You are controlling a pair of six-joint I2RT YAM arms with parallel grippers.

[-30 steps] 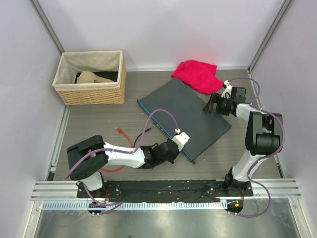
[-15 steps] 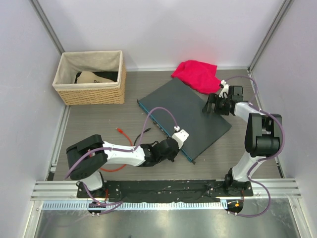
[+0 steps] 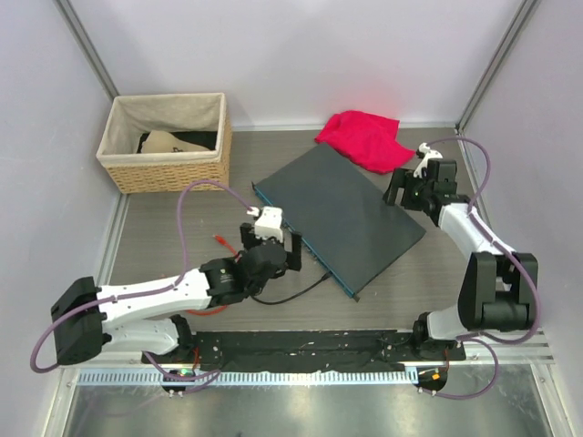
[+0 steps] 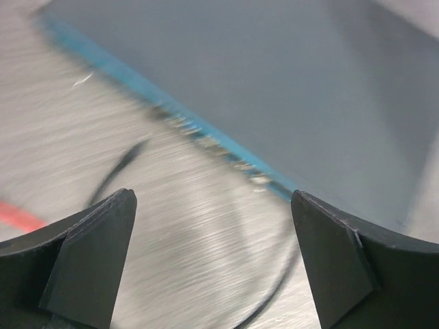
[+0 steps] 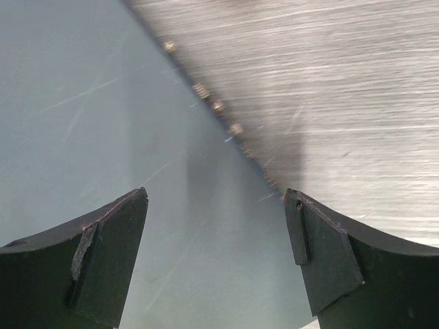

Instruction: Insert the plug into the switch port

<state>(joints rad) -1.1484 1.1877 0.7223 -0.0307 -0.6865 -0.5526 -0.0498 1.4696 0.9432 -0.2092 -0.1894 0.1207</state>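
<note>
The switch (image 3: 342, 214) is a flat dark-grey box lying at an angle mid-table, its teal front face (image 3: 296, 237) turned toward the left arm. A thin black cable (image 3: 296, 289) curves across the table to that face, and its plug (image 3: 325, 271) sits against the row of ports. In the blurred left wrist view the cable (image 4: 291, 267) rises to the teal strip (image 4: 137, 86), and I cannot tell how deep the plug sits. My left gripper (image 3: 271, 244) (image 4: 212, 199) is open and empty, just short of the face. The right gripper (image 3: 401, 191) (image 5: 214, 195) is open above the switch's far corner.
A woven basket (image 3: 168, 146) stands at the back left. A red cloth (image 3: 364, 138) lies behind the switch. An orange cable (image 3: 221, 242) trails on the table left of the left gripper. Grey walls close in on both sides.
The left gripper has opened, let go of the plug at the switch's front face and moved up and to the left. The right gripper has shifted slightly right.
</note>
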